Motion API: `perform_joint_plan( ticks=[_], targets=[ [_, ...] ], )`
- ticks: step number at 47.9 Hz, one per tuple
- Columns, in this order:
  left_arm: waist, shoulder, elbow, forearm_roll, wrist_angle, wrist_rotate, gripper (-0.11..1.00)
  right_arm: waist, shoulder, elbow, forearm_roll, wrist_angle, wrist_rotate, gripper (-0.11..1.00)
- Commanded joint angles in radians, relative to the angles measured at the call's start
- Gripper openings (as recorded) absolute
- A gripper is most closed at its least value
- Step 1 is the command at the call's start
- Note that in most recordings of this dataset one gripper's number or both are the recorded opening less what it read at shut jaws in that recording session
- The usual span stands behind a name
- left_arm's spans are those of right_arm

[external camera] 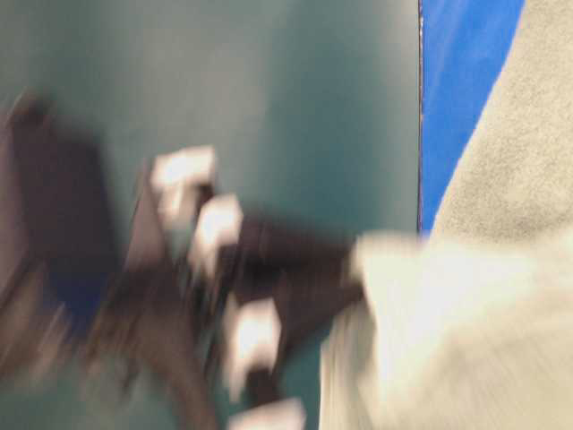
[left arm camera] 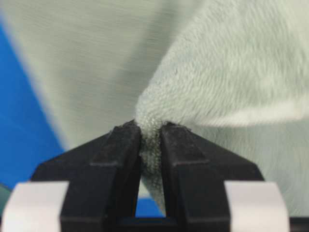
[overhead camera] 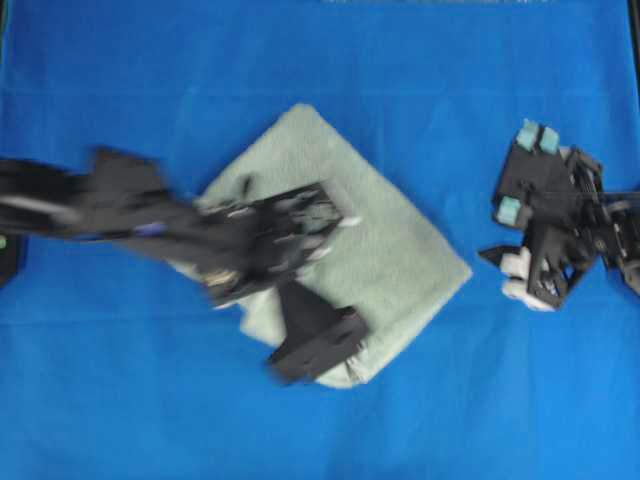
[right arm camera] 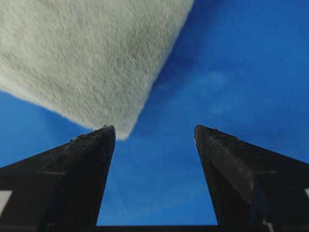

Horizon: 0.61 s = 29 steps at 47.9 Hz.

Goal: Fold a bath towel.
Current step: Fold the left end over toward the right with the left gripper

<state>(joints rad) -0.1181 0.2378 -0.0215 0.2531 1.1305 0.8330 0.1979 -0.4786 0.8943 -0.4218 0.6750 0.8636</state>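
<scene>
Left claw: pinching a fold of bath towel, likely to carry that layer over. Right claw: spread, empty, just off the towel's corner. Towel: folded, mid blue counter.

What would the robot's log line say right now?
left gripper: shut on towel | right gripper: open, empty, beside towel corner | towel: on blue cloth
</scene>
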Motion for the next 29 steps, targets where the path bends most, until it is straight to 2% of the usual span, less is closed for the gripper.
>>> perform_joint_plan(
  ticks=[1, 7, 17, 22, 29],
  targets=[
    [0.044, 0.072, -0.132, -0.021, -0.029, 0.084, 0.08, 0.000, -0.020, -0.002, -0.003, -0.006, 0.002, 0.66],
    [0.057, 0.158, -0.199, -0.028, -0.095, 0.109, 0.08, 0.000, -0.029, 0.009, -0.003, -0.006, 0.000, 0.66],
    [0.066, 0.167, -0.164, -0.057, -0.198, 0.104, 0.08, 0.000, -0.043, 0.020, -0.032, -0.006, 0.000, 0.66],
    [0.081, 0.155, -0.138, -0.086, -0.247, 0.078, 0.09, 0.002, -0.046, 0.020, -0.048, -0.011, 0.000, 0.66],
    [0.104, 0.144, -0.114, -0.135, -0.337, -0.002, 0.09, 0.002, -0.048, 0.020, -0.058, -0.021, 0.000, 0.66]
  ],
)
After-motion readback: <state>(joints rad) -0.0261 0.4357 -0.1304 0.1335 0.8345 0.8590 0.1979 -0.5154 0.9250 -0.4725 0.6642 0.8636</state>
